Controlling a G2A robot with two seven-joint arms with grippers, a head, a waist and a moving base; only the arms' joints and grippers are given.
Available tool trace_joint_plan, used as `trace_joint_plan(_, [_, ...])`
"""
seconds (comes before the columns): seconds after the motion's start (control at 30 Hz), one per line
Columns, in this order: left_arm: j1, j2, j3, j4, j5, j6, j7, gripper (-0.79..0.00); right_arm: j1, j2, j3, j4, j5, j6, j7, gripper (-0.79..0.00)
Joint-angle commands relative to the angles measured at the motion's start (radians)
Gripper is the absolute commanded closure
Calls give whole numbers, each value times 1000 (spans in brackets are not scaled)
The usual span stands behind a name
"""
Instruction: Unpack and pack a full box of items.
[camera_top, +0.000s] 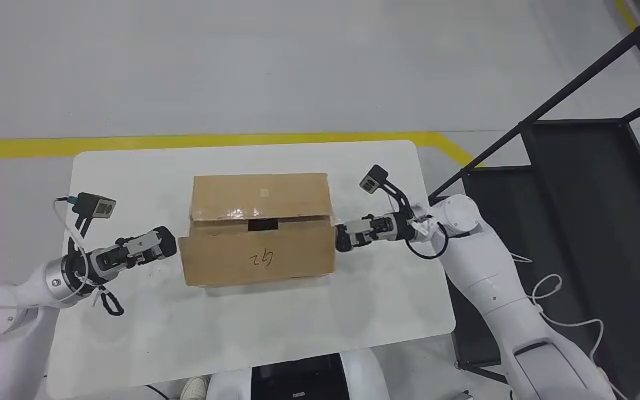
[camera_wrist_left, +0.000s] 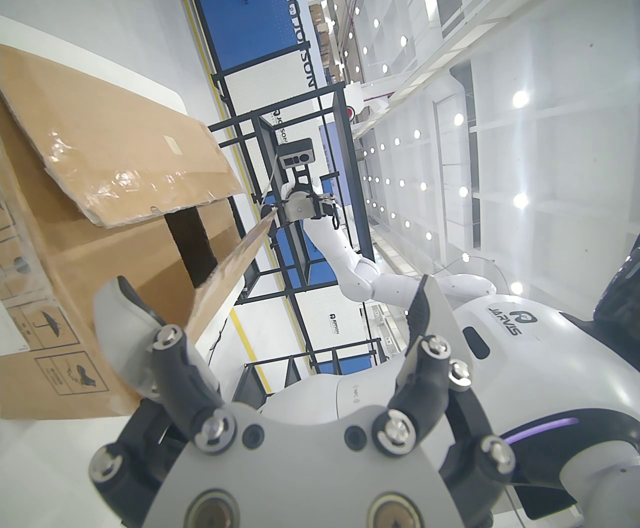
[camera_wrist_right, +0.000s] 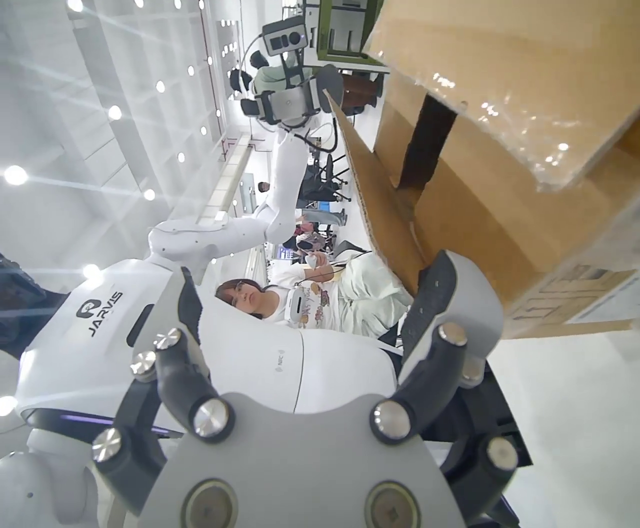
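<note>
Bright, even light all round.
Ceiling lamps throw starry streaks; glare glints off the tape on the box.

A white table with rounded corners stands on a pale grey floor; a yellow stripe runs across the floor just beyond the table's far edge. A black metal rack stands beside the table on the right. In the left wrist view, blue panels sit behind black framing, and rows of round lights shine from a white gridded ceiling.
</note>
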Motion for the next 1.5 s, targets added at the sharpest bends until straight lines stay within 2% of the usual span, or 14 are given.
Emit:
trace_joint_plan(0.0, [0,0,0,0,0,0,0,-785,-1,1,-3,-19,31,9,7,-785])
trace_joint_plan(0.37, [0,0,0,0,0,0,0,-785,-13,16,-32,-112,101,39,37,-785])
trace_joint_plan(0.63, [0,0,0,0,0,0,0,-785,-7,29,-100,-146,48,47,45,-785])
trace_joint_plan(0.87, [0,0,0,0,0,0,0,-785,21,57,-164,-150,3,45,43,-785])
trace_joint_plan(1.3, [0,0,0,0,0,0,0,-785,60,69,-235,-184,41,-67,-69,-785])
trace_joint_plan(1.47, [0,0,0,0,0,0,0,-785,78,74,-271,-209,53,-79,-80,-785])
